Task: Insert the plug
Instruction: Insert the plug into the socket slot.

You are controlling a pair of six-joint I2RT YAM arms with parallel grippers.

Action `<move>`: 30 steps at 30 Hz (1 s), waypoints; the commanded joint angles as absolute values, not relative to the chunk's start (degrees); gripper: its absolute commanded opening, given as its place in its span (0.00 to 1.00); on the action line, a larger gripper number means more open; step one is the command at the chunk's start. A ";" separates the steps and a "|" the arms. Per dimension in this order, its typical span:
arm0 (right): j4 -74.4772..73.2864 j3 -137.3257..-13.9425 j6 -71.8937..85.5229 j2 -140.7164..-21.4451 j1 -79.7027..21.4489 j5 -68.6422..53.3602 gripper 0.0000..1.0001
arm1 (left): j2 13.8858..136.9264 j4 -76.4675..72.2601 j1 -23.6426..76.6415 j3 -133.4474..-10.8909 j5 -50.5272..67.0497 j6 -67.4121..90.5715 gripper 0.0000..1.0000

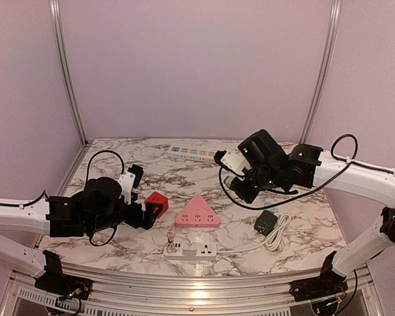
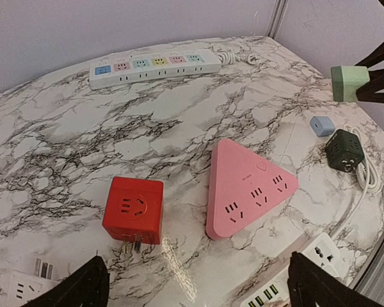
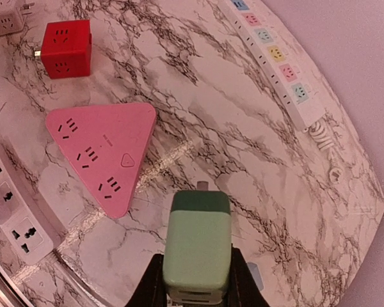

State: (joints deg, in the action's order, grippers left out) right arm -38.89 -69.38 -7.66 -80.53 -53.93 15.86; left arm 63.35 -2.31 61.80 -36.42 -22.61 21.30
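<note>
My right gripper (image 3: pixel 197 281) is shut on a light green plug adapter (image 3: pixel 198 246) with a dark green front end and a prong at its tip. It holds the adapter in the air over the marble table, to the right of the pink triangular power strip (image 3: pixel 99 150). The adapter also shows in the top view (image 1: pixel 232 160) and the left wrist view (image 2: pixel 349 83). My left gripper (image 2: pixel 201 288) is open and empty, well above the table in front of the red cube socket (image 2: pixel 134 208) and the pink strip (image 2: pixel 249 185).
A long white power strip (image 1: pixel 192 153) with coloured sockets lies at the back. A short white strip (image 1: pixel 191 249) lies at the front. A dark green cube socket (image 1: pixel 265 222) with a white cable (image 1: pixel 276 238) sits on the right. A small blue adapter (image 2: pixel 322 125) lies near it.
</note>
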 commanded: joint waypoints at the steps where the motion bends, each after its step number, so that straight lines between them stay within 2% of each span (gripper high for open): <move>1: -40.84 -73.82 -13.05 -85.80 -51.52 7.97 0.00 | 65.70 -7.11 61.27 -34.36 -25.20 17.01 0.99; 13: -42.16 -79.21 -15.30 -95.80 -51.51 9.23 0.00 | 78.77 -10.39 61.01 -40.37 -27.59 16.55 0.99; 18: -45.41 -82.86 -16.22 -98.17 -51.53 7.55 0.00 | 79.53 -9.53 60.03 -43.95 -30.44 15.92 0.99; 23: -49.03 -87.35 -17.76 -100.44 -51.57 7.93 0.00 | 74.96 -17.37 56.80 -35.12 -32.99 18.82 0.99; 30: -53.18 -90.79 -19.63 -105.13 -51.54 11.43 0.00 | 71.42 -24.96 53.53 -28.39 -27.34 22.45 0.99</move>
